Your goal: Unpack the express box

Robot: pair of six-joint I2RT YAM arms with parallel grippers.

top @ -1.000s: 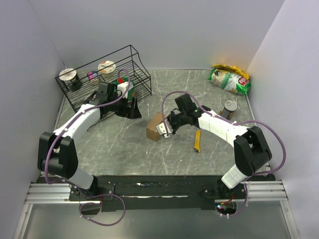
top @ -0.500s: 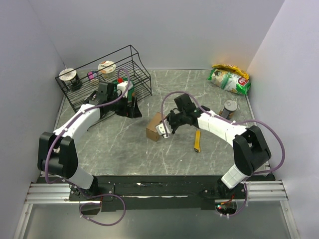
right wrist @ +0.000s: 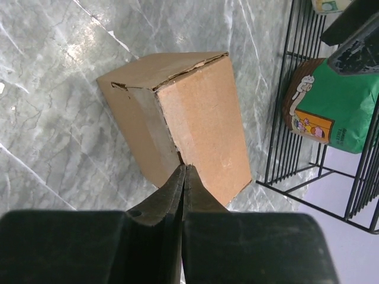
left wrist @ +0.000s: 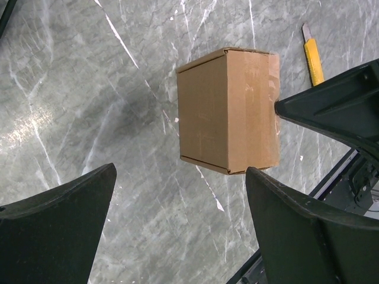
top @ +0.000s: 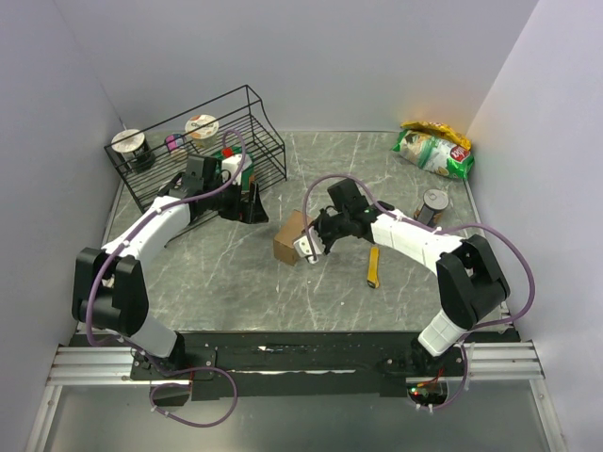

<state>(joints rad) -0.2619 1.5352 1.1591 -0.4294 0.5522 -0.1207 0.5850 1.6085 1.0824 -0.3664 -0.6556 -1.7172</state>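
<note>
The express box (top: 289, 241) sits near the middle of the grey marbled table (top: 236, 282), its flaps closed, between the two grippers and in front of the black wire rack (top: 247, 118).

The right arm rises from its base at the near right corner, bends at the elbow, and stretches its forearm left across the table. The right gripper (top: 309, 247) ends at the box's right side. In the right wrist view its fingers (right wrist: 172, 192) are pressed flat together with no gap, and their tips touch the box's (right wrist: 195, 127) near edge where two faces meet. Whether anything thin is caught between them cannot be told.

The left arm reaches forward from the near left corner, forearm angled toward the rack's front. The left gripper (top: 252, 205) hangs above the table just in front of the rack, apart from the box. Its fingers (left wrist: 56, 219) are spread wide and hold nothing, and the box (left wrist: 228, 109) lies beyond them.

A yellow utility knife (top: 374, 266) lies on the table just right of the box, under the right forearm. A green bag (right wrist: 328, 112) sits in the rack.
</note>
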